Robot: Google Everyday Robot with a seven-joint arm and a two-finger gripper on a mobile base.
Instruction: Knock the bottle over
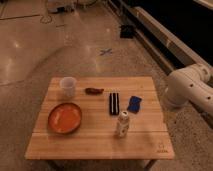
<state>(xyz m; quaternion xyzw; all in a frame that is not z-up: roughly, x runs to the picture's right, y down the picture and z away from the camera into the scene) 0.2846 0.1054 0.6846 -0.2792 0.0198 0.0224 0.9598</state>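
Polished speckled stone floor point(30, 45), glossy with lamp glare, with a blue tape cross point(106, 51) beyond the far side and a dark ledged wall point(165, 30) running off to the upper right. Low bench point(95, 137) of pale slatted wood, rectangular, square-edged. At the right, beside the bench's edge, a smooth white arm point(192, 87) of rounded segments; tool out of view, so grip impossible to tell. Round orange dish point(65, 118), shallow, at the left front. Translucent white cup point(68, 86) at the far left corner. Flat black block point(114, 103) with two pale stripes at centre, a blue pad point(134, 104) just beside it. Small white bottle point(123, 124), rounded, pale-capped, upright just in front of the block, bare wood on its front and right. Small glossy brown lump point(94, 91) near the cup.
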